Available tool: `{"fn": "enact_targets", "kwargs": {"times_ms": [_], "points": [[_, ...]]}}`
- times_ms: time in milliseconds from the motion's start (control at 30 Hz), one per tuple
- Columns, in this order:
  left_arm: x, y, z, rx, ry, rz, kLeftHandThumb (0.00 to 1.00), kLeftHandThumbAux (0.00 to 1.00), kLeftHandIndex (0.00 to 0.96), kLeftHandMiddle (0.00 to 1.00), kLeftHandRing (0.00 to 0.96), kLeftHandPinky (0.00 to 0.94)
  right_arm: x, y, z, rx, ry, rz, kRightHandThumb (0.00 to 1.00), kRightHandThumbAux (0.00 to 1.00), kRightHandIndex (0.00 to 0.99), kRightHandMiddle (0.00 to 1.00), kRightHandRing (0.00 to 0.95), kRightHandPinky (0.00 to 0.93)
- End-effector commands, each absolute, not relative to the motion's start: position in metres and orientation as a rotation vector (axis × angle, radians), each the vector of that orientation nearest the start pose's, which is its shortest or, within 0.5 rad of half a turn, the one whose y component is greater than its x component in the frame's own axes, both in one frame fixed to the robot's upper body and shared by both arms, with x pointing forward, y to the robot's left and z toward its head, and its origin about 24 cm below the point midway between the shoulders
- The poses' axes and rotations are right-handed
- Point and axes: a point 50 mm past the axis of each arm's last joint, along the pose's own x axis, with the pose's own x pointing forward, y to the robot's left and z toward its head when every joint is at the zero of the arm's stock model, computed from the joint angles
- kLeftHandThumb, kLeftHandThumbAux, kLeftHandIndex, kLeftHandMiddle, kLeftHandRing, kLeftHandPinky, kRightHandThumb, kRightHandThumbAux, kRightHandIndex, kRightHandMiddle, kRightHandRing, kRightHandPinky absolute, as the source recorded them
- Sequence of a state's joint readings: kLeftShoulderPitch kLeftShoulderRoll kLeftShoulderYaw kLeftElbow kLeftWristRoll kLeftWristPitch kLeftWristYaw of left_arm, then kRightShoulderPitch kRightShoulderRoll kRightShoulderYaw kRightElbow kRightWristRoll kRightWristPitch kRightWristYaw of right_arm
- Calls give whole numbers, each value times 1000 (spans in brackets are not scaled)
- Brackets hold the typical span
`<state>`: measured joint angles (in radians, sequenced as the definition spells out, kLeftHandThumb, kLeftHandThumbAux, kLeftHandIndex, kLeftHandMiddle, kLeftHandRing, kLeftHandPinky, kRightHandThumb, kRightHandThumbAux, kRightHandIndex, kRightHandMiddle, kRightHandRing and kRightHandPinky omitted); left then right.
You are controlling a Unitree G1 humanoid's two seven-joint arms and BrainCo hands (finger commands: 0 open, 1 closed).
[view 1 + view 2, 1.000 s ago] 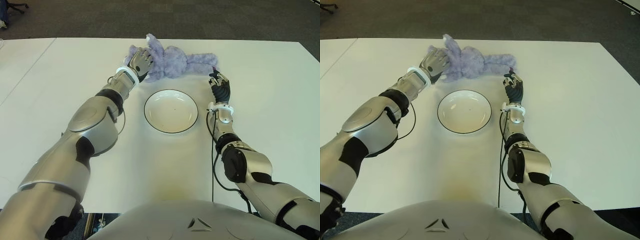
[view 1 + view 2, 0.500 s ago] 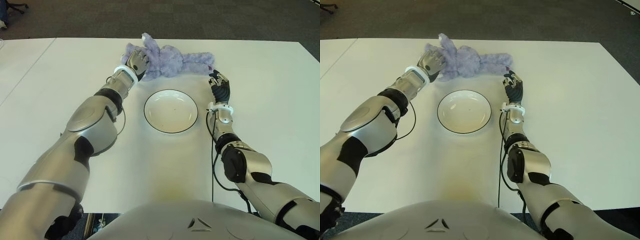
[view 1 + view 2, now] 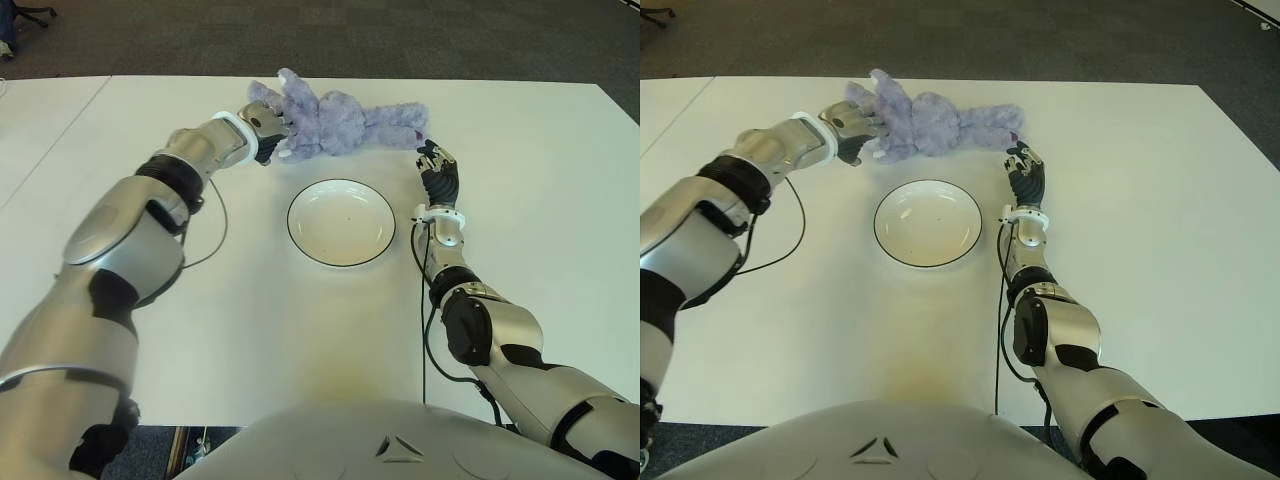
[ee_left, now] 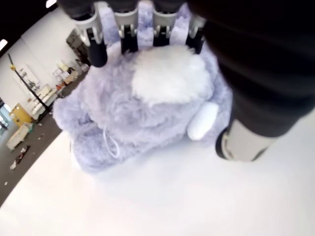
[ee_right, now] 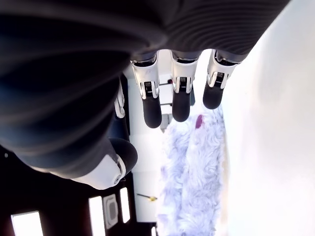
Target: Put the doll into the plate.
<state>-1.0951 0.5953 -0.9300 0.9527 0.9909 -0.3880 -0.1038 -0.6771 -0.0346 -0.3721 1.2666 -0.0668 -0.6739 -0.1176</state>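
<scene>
Left hand on the plush doll's head

My left hand is open at the soft, floppy purple doll; right hand open, empty; the plate sits nearby.

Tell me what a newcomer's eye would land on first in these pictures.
First, the purple plush doll, lying stretched along the far side of the white table, with the left hand open at its head end. Next, the white plate with a dark rim, empty, just in front of the doll. The right hand shows beside the plate on its right, fingers relaxed near the doll's feet.
</scene>
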Motion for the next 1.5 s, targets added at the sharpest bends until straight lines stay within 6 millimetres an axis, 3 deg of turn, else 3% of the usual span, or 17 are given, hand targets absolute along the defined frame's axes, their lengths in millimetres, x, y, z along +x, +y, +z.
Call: {"fn": "enact_targets", "kwargs": {"times_ms": [33, 133, 300, 400, 633, 1133, 1500], "points": [[355, 189, 103, 2112, -6, -1019, 311, 651, 64, 239, 242, 232, 275, -148, -77, 169, 487, -245, 689, 743, 397, 163, 109, 81], [346, 191, 120, 2093, 5, -992, 312, 626, 46, 231, 235, 197, 275, -148, -77, 166, 488, -247, 689, 742, 397, 163, 110, 86], [340, 186, 130, 2113, 7, -950, 296, 604, 32, 198, 199, 158, 275, -148, -76, 157, 485, -246, 689, 742, 397, 161, 111, 89], [334, 182, 138, 2141, -28, -934, 294, 592, 30, 198, 214, 219, 276, -149, -76, 153, 484, -244, 688, 743, 397, 159, 106, 73], [314, 178, 154, 2135, -117, -909, 306, 563, 66, 210, 230, 254, 276, -149, -75, 151, 486, -242, 686, 743, 396, 155, 97, 62], [273, 179, 187, 2041, -337, -1003, 410, 486, 98, 212, 233, 247, 279, -152, -75, 130, 510, -229, 685, 743, 396, 155, 100, 83], [267, 178, 195, 1998, -356, -1013, 444, 456, 132, 222, 243, 257, 279, -153, -75, 125, 523, -231, 686, 743, 396, 152, 94, 67]]}}
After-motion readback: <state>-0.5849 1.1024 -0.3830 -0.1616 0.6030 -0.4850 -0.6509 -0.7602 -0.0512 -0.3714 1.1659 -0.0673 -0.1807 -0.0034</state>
